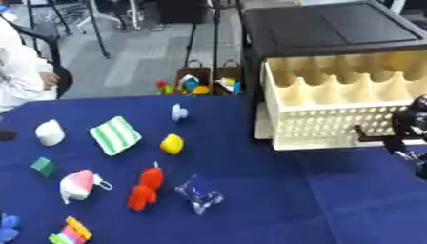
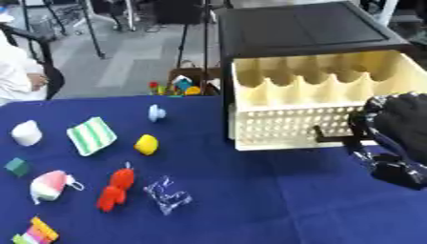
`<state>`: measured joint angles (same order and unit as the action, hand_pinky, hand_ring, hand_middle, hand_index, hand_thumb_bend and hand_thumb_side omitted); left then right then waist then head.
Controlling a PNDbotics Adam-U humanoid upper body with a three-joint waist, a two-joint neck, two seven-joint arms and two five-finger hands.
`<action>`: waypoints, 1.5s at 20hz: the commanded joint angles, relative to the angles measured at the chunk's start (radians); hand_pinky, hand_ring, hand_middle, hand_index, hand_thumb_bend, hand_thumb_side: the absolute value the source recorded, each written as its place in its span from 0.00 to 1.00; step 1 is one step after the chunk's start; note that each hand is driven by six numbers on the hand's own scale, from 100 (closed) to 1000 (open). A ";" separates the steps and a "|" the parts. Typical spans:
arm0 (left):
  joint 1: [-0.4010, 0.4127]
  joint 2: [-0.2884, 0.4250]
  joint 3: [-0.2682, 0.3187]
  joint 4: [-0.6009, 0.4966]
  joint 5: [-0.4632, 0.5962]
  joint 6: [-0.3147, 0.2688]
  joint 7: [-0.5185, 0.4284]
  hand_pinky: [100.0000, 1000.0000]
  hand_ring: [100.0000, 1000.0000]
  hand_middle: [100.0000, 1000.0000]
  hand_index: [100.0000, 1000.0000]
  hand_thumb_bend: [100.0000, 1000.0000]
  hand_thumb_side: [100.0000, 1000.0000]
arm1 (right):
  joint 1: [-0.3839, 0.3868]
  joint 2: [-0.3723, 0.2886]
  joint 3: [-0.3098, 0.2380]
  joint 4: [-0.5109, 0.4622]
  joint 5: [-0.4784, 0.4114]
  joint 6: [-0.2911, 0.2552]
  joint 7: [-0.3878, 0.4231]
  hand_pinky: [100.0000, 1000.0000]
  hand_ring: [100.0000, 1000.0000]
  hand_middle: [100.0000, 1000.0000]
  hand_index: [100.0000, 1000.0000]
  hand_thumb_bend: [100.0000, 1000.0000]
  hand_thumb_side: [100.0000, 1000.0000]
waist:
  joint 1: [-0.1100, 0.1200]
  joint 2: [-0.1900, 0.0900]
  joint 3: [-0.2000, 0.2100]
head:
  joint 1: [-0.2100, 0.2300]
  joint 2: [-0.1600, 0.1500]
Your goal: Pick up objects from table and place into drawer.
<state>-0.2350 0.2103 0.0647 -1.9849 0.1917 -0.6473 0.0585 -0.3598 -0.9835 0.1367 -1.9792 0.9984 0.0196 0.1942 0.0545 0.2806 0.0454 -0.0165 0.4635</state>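
Right hand (image 2: 406,125) at the open cream drawer (image 2: 292,125), fingers curled round its dark handle (image 2: 333,135). Drawer sits just left of the hand. Toys well left of it on the blue table (image 2: 267,200): yellow piece (image 2: 146,144), red figure (image 2: 115,189), striped cloth (image 2: 90,135).

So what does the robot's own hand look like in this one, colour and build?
Only the right hand shows, at the right edge near the cream drawer. It is black all over, bulky and rounded, with a matte, slightly textured surface like a glove or cover. Darker jointed finger parts sit beneath it. No markings or cables can be made out. The left hand is not in view.
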 commanded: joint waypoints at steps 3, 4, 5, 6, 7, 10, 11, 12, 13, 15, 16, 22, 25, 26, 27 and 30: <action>-0.004 0.012 0.006 -0.015 -0.001 -0.001 -0.002 0.57 0.77 0.71 0.88 0.00 0.90 | -0.013 -0.040 -0.002 -0.021 -0.006 -0.022 -0.024 0.00 0.00 0.00 0.28 0.02 0.06 | -0.004 -0.016 0.000 | 0.001 -0.012; -0.004 0.012 0.006 -0.015 -0.001 -0.001 -0.002 0.57 0.77 0.71 0.88 0.00 0.90 | -0.012 -0.040 -0.003 -0.021 -0.006 -0.021 -0.026 0.00 0.00 0.00 0.28 0.02 0.06 | -0.004 -0.016 0.000 | 0.001 -0.013; -0.004 0.013 0.007 -0.015 -0.001 -0.001 -0.001 0.57 0.77 0.71 0.88 0.00 0.90 | -0.010 -0.041 -0.005 -0.021 -0.006 -0.020 -0.028 0.00 0.00 0.00 0.28 0.02 0.06 | -0.004 -0.016 -0.001 | 0.002 -0.013; -0.003 0.013 0.007 -0.015 -0.002 -0.001 -0.001 0.57 0.77 0.71 0.88 0.00 0.90 | -0.008 -0.042 -0.009 -0.021 -0.005 -0.017 -0.031 0.00 0.00 0.00 0.28 0.02 0.06 | -0.004 -0.016 -0.001 | 0.003 -0.013; -0.003 0.013 0.007 -0.015 -0.002 -0.001 -0.001 0.57 0.77 0.71 0.88 0.00 0.90 | -0.006 -0.043 -0.013 -0.021 -0.004 -0.013 -0.034 0.00 0.00 0.00 0.28 0.02 0.06 | -0.004 -0.016 -0.001 | 0.003 -0.013; -0.004 0.013 0.008 -0.015 -0.002 0.000 0.000 0.57 0.77 0.71 0.88 0.00 0.90 | 0.002 -0.048 -0.023 -0.021 0.001 0.000 -0.036 0.00 0.00 0.00 0.28 0.03 0.06 | -0.005 -0.017 -0.002 | 0.005 -0.013; -0.004 0.013 0.008 -0.015 -0.002 -0.001 0.000 0.57 0.77 0.71 0.88 0.00 0.90 | 0.005 -0.049 -0.026 -0.021 0.002 0.005 -0.036 0.00 0.00 0.00 0.28 0.03 0.06 | -0.005 -0.017 -0.002 | 0.005 -0.012; -0.004 0.013 0.008 -0.015 -0.002 -0.001 0.000 0.57 0.77 0.71 0.88 0.00 0.90 | 0.008 -0.049 -0.029 -0.021 0.004 0.010 -0.035 0.00 0.00 0.00 0.28 0.03 0.06 | -0.005 -0.017 -0.002 | 0.005 -0.013; -0.004 0.013 0.007 -0.015 -0.002 -0.001 0.000 0.57 0.77 0.71 0.88 0.00 0.90 | 0.010 -0.050 -0.031 -0.021 0.005 0.014 -0.034 0.00 0.00 0.00 0.28 0.03 0.06 | -0.004 -0.017 -0.002 | 0.005 -0.013; -0.004 0.013 0.007 -0.015 -0.001 -0.001 0.000 0.57 0.77 0.71 0.88 0.00 0.90 | 0.013 -0.051 -0.034 -0.021 0.007 0.019 -0.033 0.00 0.00 0.00 0.28 0.03 0.05 | -0.004 -0.018 -0.001 | 0.005 -0.014; -0.004 0.014 0.007 -0.015 -0.001 -0.002 -0.001 0.57 0.77 0.71 0.88 0.00 0.90 | 0.014 -0.052 -0.036 -0.021 0.009 0.023 -0.033 0.00 0.00 0.00 0.28 0.03 0.05 | -0.003 -0.019 -0.001 | 0.005 -0.013; -0.003 0.016 0.008 -0.015 0.003 -0.004 -0.001 0.57 0.77 0.71 0.88 0.00 0.90 | 0.021 -0.057 -0.042 -0.021 0.009 0.035 -0.030 0.00 0.00 0.00 0.28 0.02 0.05 | -0.002 -0.024 -0.001 | 0.006 -0.015; -0.003 0.017 0.007 -0.015 0.005 -0.004 -0.001 0.57 0.77 0.71 0.88 0.00 0.90 | 0.018 -0.057 -0.037 -0.021 0.002 0.019 -0.043 0.00 0.00 0.00 0.28 0.02 0.05 | -0.001 -0.026 0.000 | 0.005 -0.014; -0.003 0.017 0.007 -0.015 0.006 -0.004 -0.002 0.57 0.77 0.71 0.88 0.00 0.90 | 0.017 -0.057 -0.035 -0.021 0.001 0.015 -0.047 0.00 0.00 0.00 0.28 0.02 0.05 | -0.001 -0.027 0.000 | 0.005 -0.014; -0.003 0.018 0.007 -0.015 0.006 -0.004 -0.002 0.57 0.77 0.71 0.88 0.00 0.90 | 0.018 -0.057 -0.034 -0.021 -0.001 0.010 -0.051 0.00 0.00 0.00 0.28 0.02 0.05 | 0.000 -0.027 0.000 | 0.005 -0.014; -0.003 0.018 0.008 -0.015 0.008 -0.004 -0.002 0.57 0.77 0.71 0.88 0.00 0.90 | 0.018 -0.056 -0.026 -0.021 -0.005 -0.008 -0.064 0.00 0.00 0.00 0.28 0.02 0.05 | -0.001 -0.029 0.001 | 0.005 -0.014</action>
<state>-0.2350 0.2103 0.0647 -1.9849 0.1948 -0.6473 0.0584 -0.3331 -0.9997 0.1195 -1.9796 1.0004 0.0191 0.1370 0.0576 0.2707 0.0451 -0.0123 0.4633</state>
